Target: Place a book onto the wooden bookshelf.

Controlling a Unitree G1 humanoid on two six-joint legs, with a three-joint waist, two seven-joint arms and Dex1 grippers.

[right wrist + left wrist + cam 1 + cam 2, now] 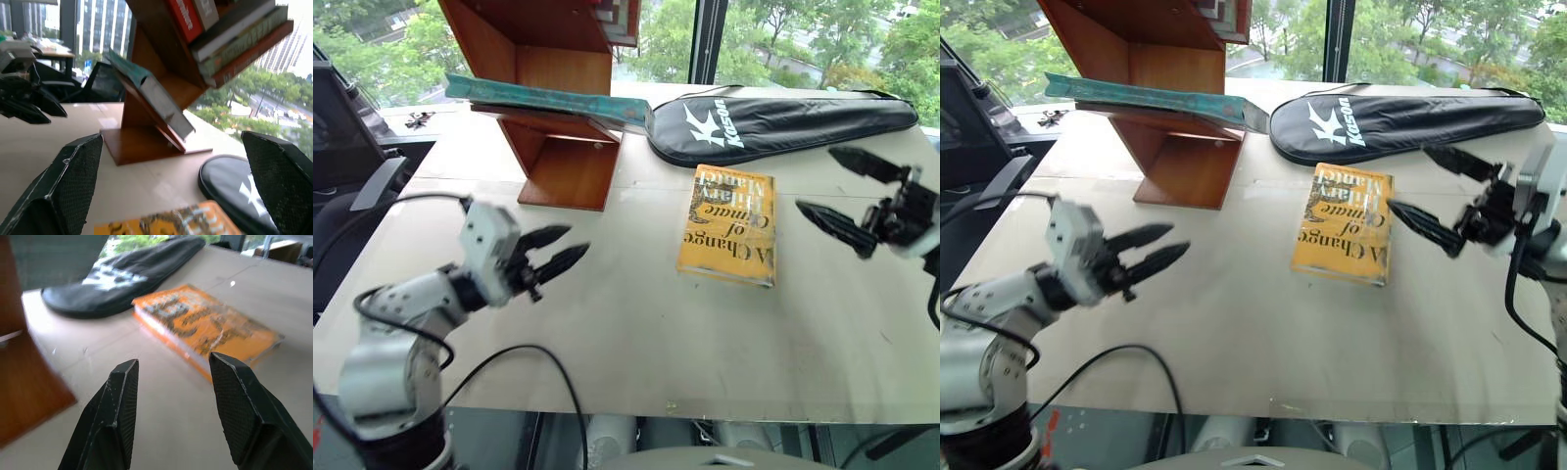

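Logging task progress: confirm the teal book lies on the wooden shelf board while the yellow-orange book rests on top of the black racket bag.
Not quite. In the left eye view the yellow-orange book lies flat on the table, beside the black racket bag, not on it. The teal book does lie on the wooden bookshelf.

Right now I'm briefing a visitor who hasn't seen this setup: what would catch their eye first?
Probably the yellow-orange book lying flat mid-table, between the two open, empty grippers: the left gripper and the right gripper. Behind it stands the wooden bookshelf, with the teal book lying across its lower board, and a black racket cover beside it by the window.
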